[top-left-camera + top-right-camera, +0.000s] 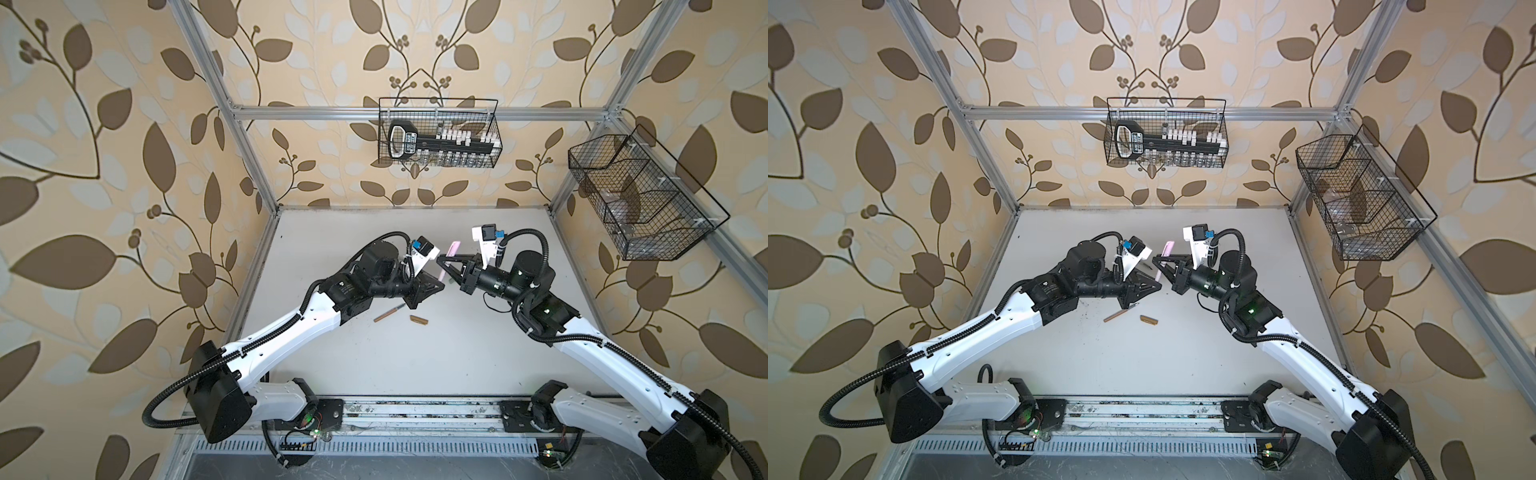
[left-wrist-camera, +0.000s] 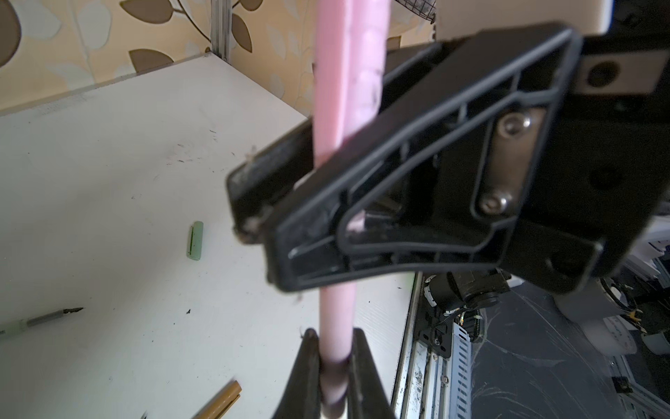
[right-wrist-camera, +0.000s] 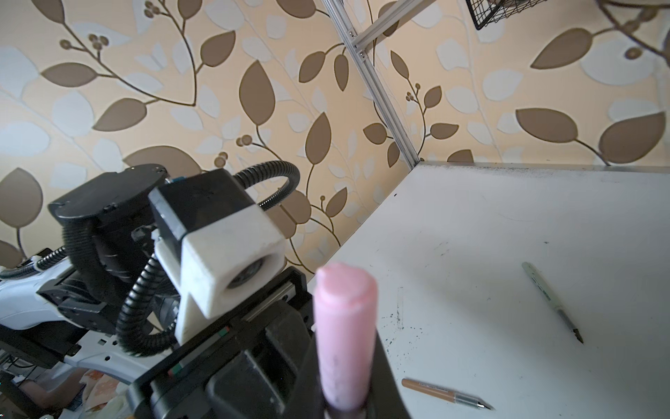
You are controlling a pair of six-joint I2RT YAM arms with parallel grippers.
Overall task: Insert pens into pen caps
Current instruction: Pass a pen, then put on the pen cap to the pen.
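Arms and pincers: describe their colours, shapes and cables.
The left arm and right arm have white shells, black joints and black ribbed cable conduits. The left pincer and right pincer are black, triangular and open-framed.

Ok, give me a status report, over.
Left tool shut on pink pen. Right tool shut on pink cap, in line with it; seating unclear. Brown pen, brown cap loose on table, not in the way.

Above the table (image 1: pixel 457 365), the left claw (image 1: pixel 438 285) holds the raised pen (image 1: pixel 441 274) and the right claw (image 1: pixel 439 259) holds the upper cap (image 1: pixel 452 250) on it. Before them, a second pen (image 1: pixel 388 313) lies left of a second cap (image 1: pixel 419 320).
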